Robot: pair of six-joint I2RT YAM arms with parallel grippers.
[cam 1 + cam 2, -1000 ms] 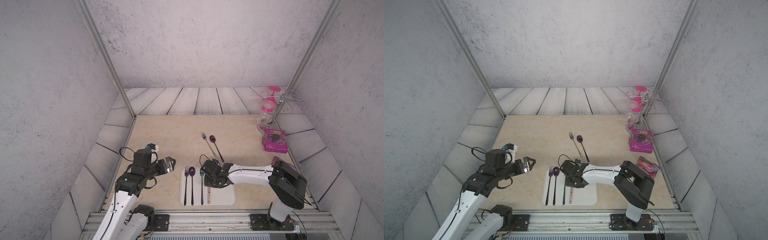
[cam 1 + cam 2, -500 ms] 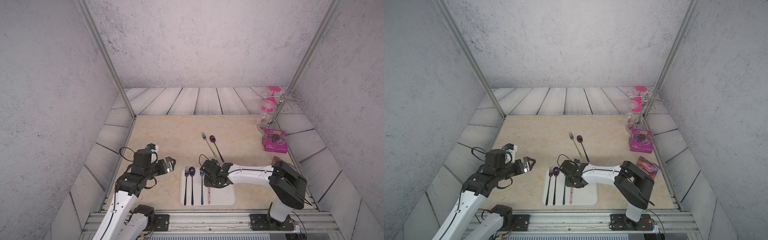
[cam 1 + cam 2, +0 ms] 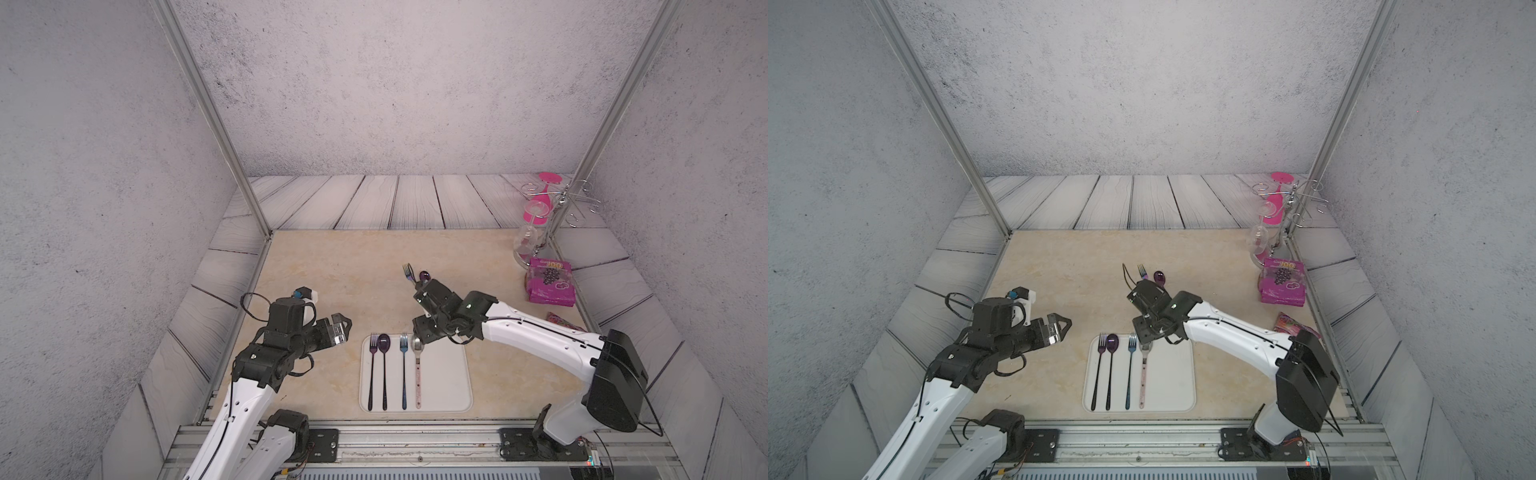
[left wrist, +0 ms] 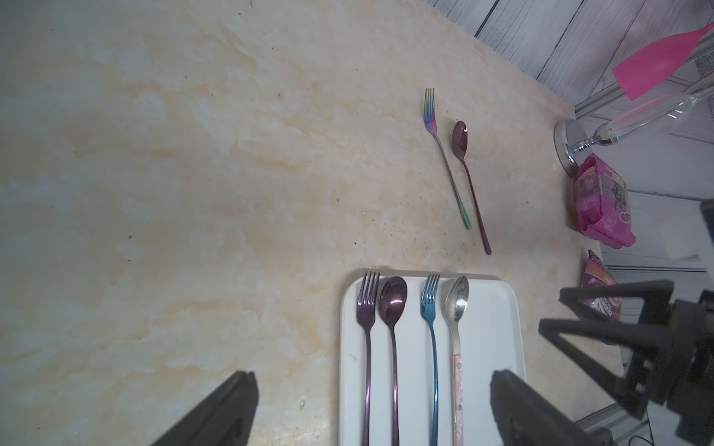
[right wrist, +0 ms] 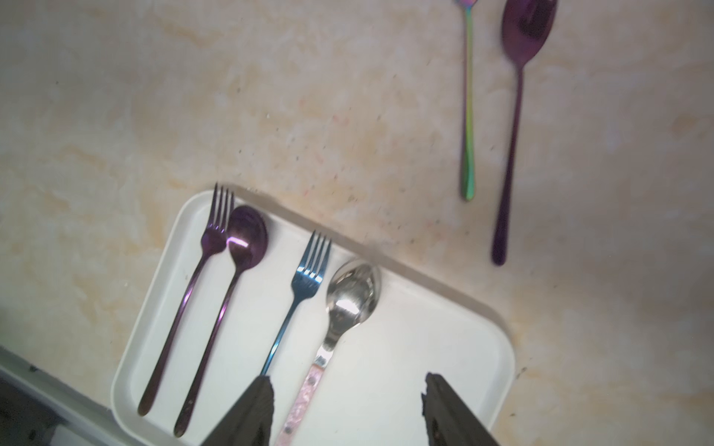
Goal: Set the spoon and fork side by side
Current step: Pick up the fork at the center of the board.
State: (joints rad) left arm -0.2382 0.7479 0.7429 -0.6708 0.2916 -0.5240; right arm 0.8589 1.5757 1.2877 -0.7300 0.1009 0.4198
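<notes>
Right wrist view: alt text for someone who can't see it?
White tray holding two fork-and-spoon pairs: purple fork, purple spoon, blue fork, pink-handled spoon. The open right pincer hangs over it; a rainbow fork and dark spoon lie on the table.

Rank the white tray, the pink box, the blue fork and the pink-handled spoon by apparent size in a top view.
1. white tray
2. pink box, though it lies farther off
3. blue fork and pink-handled spoon: alike, unranked

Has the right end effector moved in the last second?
Yes. The right end effector lifted off the pink-handled spoon and drew back toward the far edge of the white tray.
</notes>
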